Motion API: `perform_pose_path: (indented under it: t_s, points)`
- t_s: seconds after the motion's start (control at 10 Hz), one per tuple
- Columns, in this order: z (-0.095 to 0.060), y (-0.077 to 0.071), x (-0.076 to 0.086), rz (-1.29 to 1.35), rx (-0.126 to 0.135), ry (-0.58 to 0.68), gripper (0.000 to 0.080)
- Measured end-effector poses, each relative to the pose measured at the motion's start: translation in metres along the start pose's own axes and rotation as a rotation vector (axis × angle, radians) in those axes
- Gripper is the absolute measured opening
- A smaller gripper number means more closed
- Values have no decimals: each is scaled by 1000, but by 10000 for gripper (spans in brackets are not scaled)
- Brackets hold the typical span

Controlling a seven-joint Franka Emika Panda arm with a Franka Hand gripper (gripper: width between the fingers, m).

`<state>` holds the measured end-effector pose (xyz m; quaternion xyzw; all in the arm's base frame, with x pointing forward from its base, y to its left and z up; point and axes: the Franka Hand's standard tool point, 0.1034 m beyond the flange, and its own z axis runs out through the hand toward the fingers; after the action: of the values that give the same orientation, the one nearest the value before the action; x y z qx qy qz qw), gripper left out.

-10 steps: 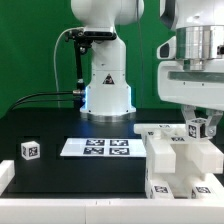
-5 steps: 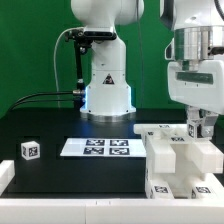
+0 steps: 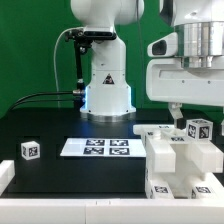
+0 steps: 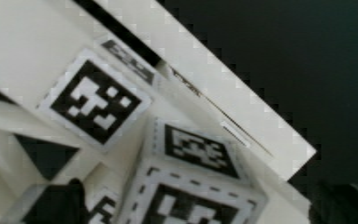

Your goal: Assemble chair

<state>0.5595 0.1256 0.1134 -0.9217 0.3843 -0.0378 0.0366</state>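
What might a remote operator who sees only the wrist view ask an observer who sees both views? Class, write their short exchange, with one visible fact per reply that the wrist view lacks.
Operator: I see only tagged white pieces up close. Where is the end effector?
Observer: The end effector is opening around the small tagged block on top of the chair assembly.
Operator: Are there any loose parts elsewhere?
Observer: One tagged cube lies alone on the black table, to the exterior view's left of the marker board.
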Motion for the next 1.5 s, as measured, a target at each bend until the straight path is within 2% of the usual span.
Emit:
perform_pose_path:
  t_s: [0.2, 0.3, 0.4, 0.5, 0.6, 0.7, 0.9, 1.0, 1.1, 1.2, 1.5]
  points:
    - [0, 0, 0, -99, 0, 0, 648]
    - [0, 0, 1, -204, -2, 2, 648]
    - [0, 1, -1, -448, -14, 9, 649]
    - [2, 2, -4, -582, -19, 5, 649]
    - [5, 5, -7, -618, -24, -2, 649]
    - [5, 5, -6, -581, -23, -2, 649]
    - [5, 5, -6, -578, -24, -2, 406]
    - [5, 5, -6, -502, -23, -2, 406]
    - [5, 5, -6, -418, -23, -1, 283]
    - [5, 6, -4, -356, -27, -4, 263]
    - [5, 5, -6, 102, -33, 2, 263]
